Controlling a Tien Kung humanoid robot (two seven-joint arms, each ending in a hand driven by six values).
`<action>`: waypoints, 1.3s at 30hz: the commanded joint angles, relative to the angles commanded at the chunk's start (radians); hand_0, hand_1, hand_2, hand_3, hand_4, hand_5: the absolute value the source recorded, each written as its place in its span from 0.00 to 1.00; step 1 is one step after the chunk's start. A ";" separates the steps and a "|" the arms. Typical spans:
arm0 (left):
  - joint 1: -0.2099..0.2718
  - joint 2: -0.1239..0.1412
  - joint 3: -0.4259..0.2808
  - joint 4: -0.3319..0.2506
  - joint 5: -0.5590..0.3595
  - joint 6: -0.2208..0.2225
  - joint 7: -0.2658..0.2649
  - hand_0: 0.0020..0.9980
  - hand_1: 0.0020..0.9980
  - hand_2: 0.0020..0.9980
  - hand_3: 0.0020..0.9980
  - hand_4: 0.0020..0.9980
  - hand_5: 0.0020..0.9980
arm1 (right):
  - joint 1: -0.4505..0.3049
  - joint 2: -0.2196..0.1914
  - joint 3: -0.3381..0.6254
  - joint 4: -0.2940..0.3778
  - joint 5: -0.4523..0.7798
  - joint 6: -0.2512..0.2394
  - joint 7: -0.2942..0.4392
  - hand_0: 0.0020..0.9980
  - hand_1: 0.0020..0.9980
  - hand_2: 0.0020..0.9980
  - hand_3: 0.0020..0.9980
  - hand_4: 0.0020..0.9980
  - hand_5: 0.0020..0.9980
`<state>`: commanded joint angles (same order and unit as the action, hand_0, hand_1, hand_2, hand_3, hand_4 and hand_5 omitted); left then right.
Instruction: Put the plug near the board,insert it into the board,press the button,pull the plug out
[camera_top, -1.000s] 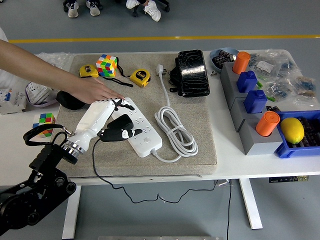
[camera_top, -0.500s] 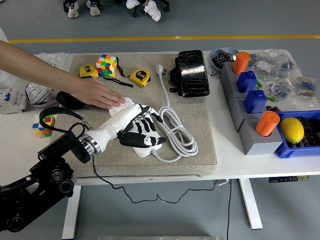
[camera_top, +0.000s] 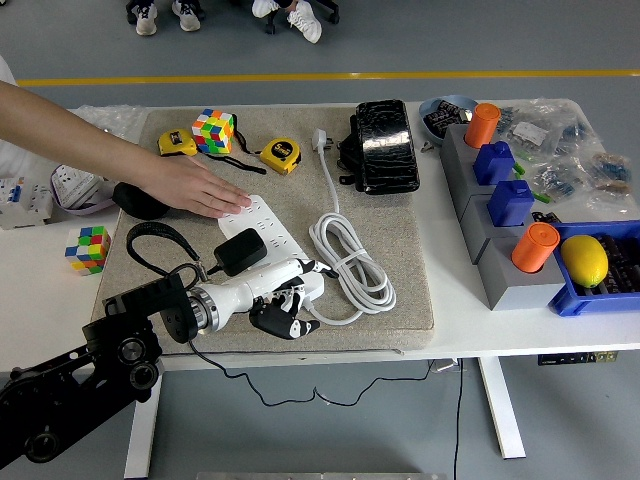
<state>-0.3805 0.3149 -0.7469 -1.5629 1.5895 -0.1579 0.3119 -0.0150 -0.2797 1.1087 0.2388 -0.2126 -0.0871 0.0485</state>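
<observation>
I see the black, blocky plug (camera_top: 241, 251) seated in the white board (camera_top: 268, 240), near the desk's (camera_top: 455, 300) front-left. My left hand (camera_top: 283, 301) lies at the board's near end, fingers curled, holding nothing. A person's hand (camera_top: 195, 188) presses the board's far end.

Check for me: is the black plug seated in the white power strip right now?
Yes, the black plug sits on top of the white power strip, apparently seated, while the left hand is off it, near the strip's near end.
</observation>
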 joint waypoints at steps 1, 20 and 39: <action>-0.001 -0.002 -0.002 0.008 0.007 -0.002 0.008 0.06 0.10 0.16 0.88 0.74 0.00 | 0.000 0.000 -0.001 0.000 0.000 0.000 0.000 0.48 0.55 0.55 0.51 0.84 0.37; 0.024 0.020 -0.035 0.040 0.073 -0.018 0.054 0.06 0.10 0.17 0.86 0.75 0.00 | -0.001 -0.004 -0.007 0.000 0.000 0.000 0.002 0.48 0.55 0.54 0.51 0.84 0.37; 0.029 0.018 -0.023 0.069 0.070 -0.015 0.048 0.06 0.10 0.17 0.85 0.75 0.00 | -0.005 -0.004 0.005 0.003 -0.011 0.000 0.003 0.48 0.55 0.54 0.51 0.84 0.37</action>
<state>-0.3515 0.3330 -0.7702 -1.4940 1.6597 -0.1728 0.3596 -0.0203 -0.2833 1.1134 0.2415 -0.2237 -0.0874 0.0517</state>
